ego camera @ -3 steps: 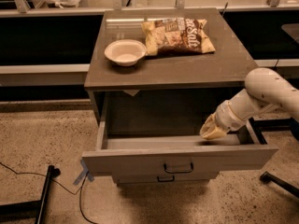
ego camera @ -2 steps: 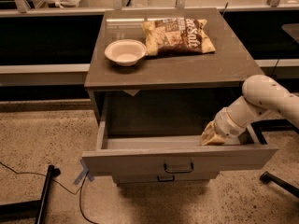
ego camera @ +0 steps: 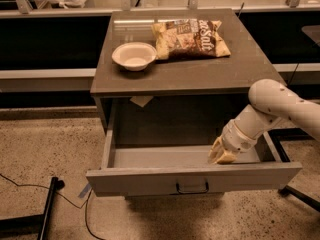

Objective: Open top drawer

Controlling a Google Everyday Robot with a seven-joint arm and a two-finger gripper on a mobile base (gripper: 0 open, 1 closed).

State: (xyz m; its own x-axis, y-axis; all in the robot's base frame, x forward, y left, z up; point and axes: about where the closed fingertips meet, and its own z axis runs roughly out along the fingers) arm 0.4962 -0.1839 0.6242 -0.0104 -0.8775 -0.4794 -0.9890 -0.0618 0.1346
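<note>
One top drawer (ego camera: 150, 180) stands pulled out below the cabinet top (ego camera: 200, 75), one gripper (ego camera: 222, 155) inside near its front right corner, open or closed can't tell; on top one bowl (ego camera: 134, 55), one chip bag (ego camera: 192, 38) near back edge

Bowl (ego camera: 134, 55) beside chip bag (ego camera: 190, 38) — both on cabinet top (ego camera: 200, 76).

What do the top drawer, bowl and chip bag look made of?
Top drawer: probably painted metal or laminate; flat, matte grey front. Bowl: likely paper or foam; matte off-white, thin rim. Chip bag: glossy plastic film; crinkled, with highlights. The gripper, low inside the open drawer's right side, looks pale plastic.
</note>
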